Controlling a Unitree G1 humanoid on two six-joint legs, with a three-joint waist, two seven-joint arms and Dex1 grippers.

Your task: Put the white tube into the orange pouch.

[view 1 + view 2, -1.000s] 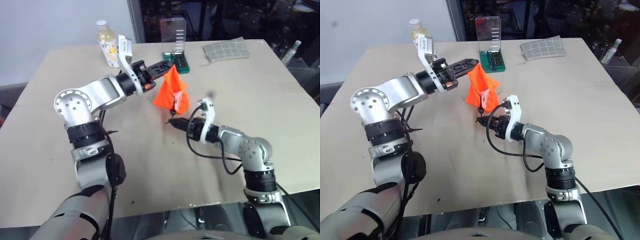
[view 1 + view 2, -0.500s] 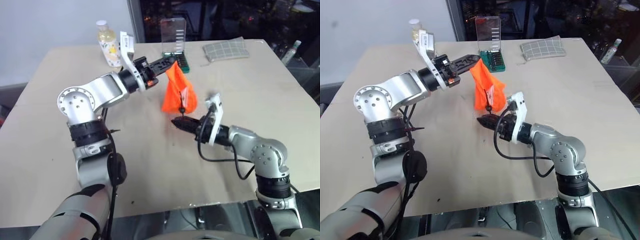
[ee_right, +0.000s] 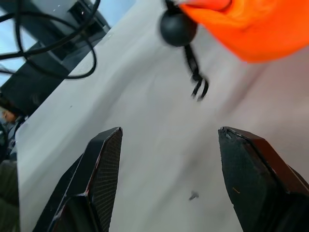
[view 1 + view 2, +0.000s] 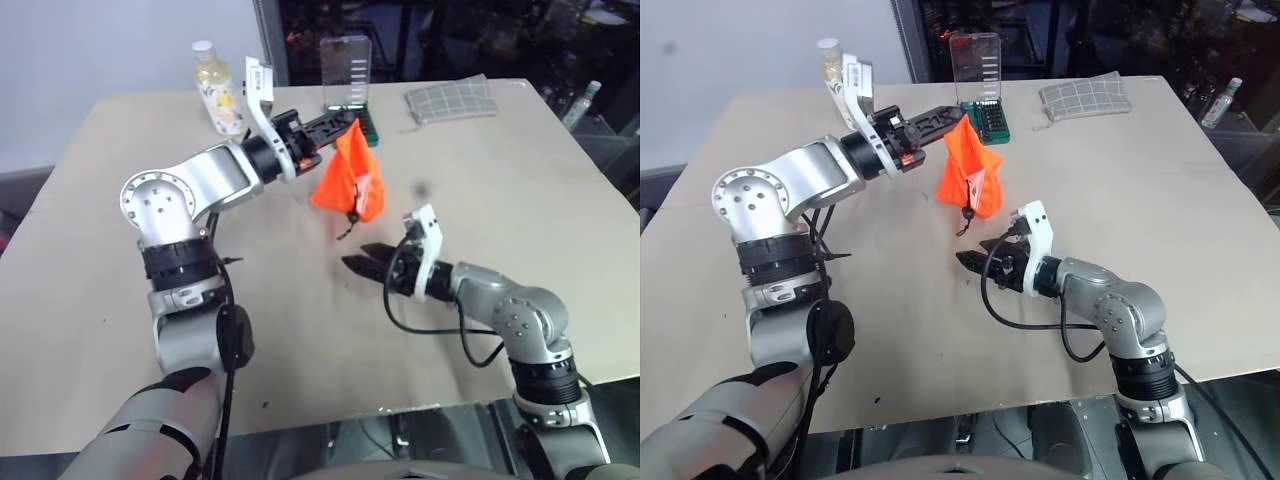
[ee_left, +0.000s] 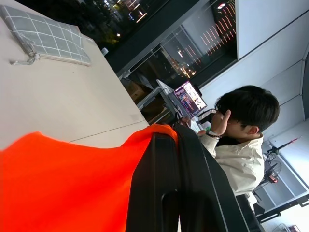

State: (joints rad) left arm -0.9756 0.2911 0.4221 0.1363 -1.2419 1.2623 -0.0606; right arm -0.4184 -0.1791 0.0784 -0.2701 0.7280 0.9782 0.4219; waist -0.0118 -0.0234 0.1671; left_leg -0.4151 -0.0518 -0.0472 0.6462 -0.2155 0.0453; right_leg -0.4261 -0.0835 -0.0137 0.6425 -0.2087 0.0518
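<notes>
Surface [image 4: 120, 300]: tan, matte top w/ a few small marks. Along the far edge, L to R: yellowish bottle [image 4: 216, 88] w/ white cap, green bit case [image 4: 350, 92] w/ clear lid standing up, grey checked cloth [image 4: 452, 100]. Room behind: pale wall at L, dark glass w/ light reflections at R; a person in a light jacket [image 5: 241, 145] sits beyond the surface, seen from left wrist view. Left arm reaches fwd & across, raised off the surface; left claw [image 4: 340, 125] pressed together, pinching the top edge of the orange pouch [image 4: 350, 182], which hangs clear above the surface, dark cord & bead [image 3: 177, 26] dangling below. Right arm lies low, forearm about level, aimed toward the left; right claw [image 4: 362, 265] spread apart, nothing between fingers, just under & near the pouch, not touching. White tube: can't tell where it is.
</notes>
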